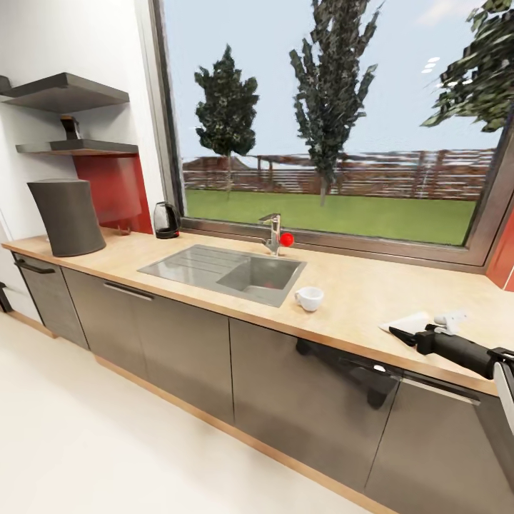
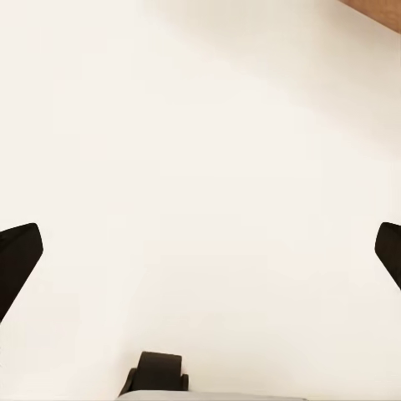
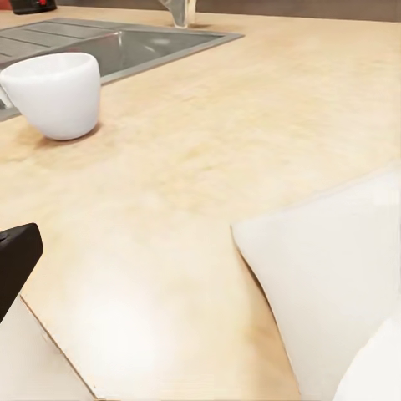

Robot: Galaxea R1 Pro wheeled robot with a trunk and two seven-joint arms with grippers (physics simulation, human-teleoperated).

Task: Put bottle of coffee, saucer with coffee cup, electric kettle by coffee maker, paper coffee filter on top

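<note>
1. The tabletop (image 1: pixel 357 296) runs as one long band from the left edge of the head view down to the lower right, with one inset sink (image 1: pixel 225 271) near the centre.
2. One coffee maker (image 1: pixel 66 216) stands upright at the left end of the tabletop, long axis vertical, its rounded dark back toward the camera.
3. One electric kettle (image 1: pixel 166 220) stands upright at the back of the tabletop, left of the sink, against the window frame.
4. One coffee cup (image 1: pixel 310 298) sits upright just right of the sink, mouth up; which way its handle points cannot be told.
5. One paper coffee filter (image 1: pixel 408 323) lies flat at the front edge of the tabletop, lower right of the head view.
6. The right gripper (image 1: pixel 421 337) sits directly at the filter, reaching in from the lower right; its fingers are apart, not clamped on the filter.
7. In the right wrist view the filter (image 3: pixel 334 284) lies across a wide gap from a dark fingertip (image 3: pixel 15 259); the cup (image 3: pixel 54 93) sits well beyond it.
8. In the left wrist view the left gripper (image 2: pixel 209 255) has its fingers spread wide apart over the pale floor (image 2: pixel 200 125), holding nothing.
9. Two wall shelves are mounted at upper left; the lower kitchen shelf (image 1: pixel 78 148) carries one small dark object, too small to identify.
</note>
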